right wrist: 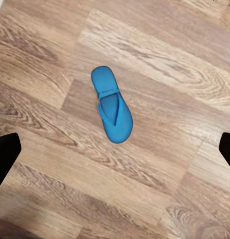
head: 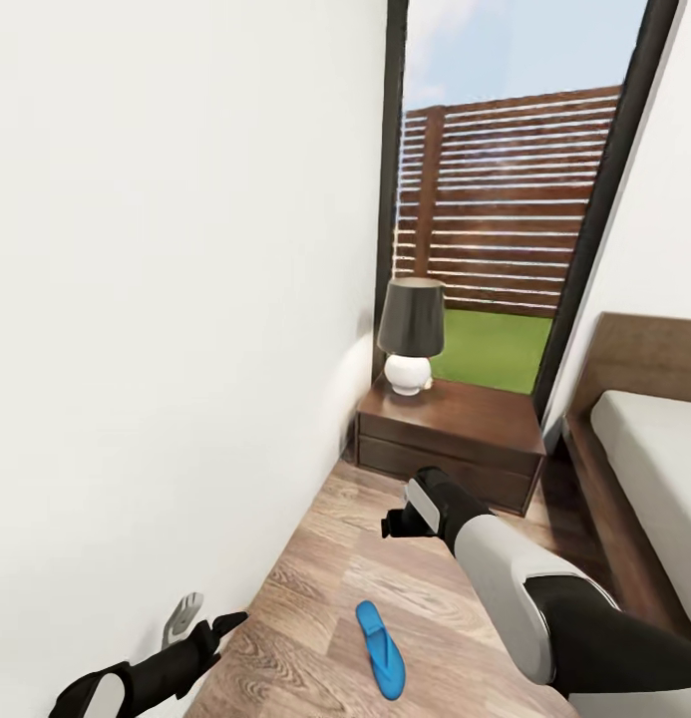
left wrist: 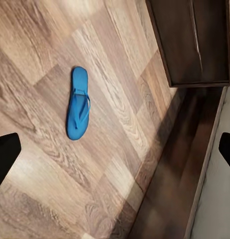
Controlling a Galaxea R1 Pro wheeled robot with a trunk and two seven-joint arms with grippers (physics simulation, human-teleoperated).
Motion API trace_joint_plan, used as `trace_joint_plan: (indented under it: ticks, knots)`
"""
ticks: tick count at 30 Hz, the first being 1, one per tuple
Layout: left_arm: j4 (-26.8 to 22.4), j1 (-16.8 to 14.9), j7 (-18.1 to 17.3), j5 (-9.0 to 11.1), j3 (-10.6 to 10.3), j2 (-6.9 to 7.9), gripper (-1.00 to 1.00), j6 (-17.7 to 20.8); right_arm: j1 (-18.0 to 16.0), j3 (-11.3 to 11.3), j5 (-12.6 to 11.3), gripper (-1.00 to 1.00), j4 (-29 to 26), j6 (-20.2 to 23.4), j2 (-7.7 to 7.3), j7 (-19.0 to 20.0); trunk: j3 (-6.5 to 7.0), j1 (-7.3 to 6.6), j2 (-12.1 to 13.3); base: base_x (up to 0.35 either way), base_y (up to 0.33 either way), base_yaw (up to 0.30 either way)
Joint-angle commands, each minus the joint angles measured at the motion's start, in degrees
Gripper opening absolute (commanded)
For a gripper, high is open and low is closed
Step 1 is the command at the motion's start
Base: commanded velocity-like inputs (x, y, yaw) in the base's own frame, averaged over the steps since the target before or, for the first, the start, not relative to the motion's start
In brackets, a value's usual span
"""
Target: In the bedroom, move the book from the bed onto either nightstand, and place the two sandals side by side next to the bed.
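One bright blue flat flip-flop sandal (head: 381,649) lies sole-down on the wood-plank floor (head: 315,588), on the side of the dark wooden nightstand (head: 453,439) away from the window, well apart from it and nearer the white wall (head: 166,299) than the low grey-mattress bed (head: 654,469). Your right tool (right wrist: 115,149) hangs above the sandal with its tips spread wide, holding nothing; your left tool (left wrist: 115,149) is likewise wide and empty, off to the wall side of the sandal. Judgement: the sandal should be light, thin and bendy, likely to slide on the glossy planks if nudged. You would do best to pinch across the narrow waist or under the thin strap (right wrist: 114,102), not the flat toe end. The second sandal and the book are not located here.
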Motion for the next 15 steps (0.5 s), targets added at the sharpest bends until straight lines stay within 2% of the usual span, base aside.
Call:
trace_joint_plan:
  ticks: [1, 15]
  knots:
    - [0.0, -0.1, -0.2, 0.1, 0.1, -0.02, 1.0, 0.4, 0.0, -0.1, -0.4, 1.0, -0.1, 0.2, 0.01, -0.5, -0.28, 0.21, -0.4, 0.0, 0.0, 0.233]
    - [0.1, -0.1, -0.2, 0.0, 0.1, -0.04, 1.0, 0.4, 0.0, -0.1, -0.5, 1.0, -0.1, 0.1, -0.07, -0.5, -3.4, 3.29, -6.1, 0.0, 0.0, 0.234]
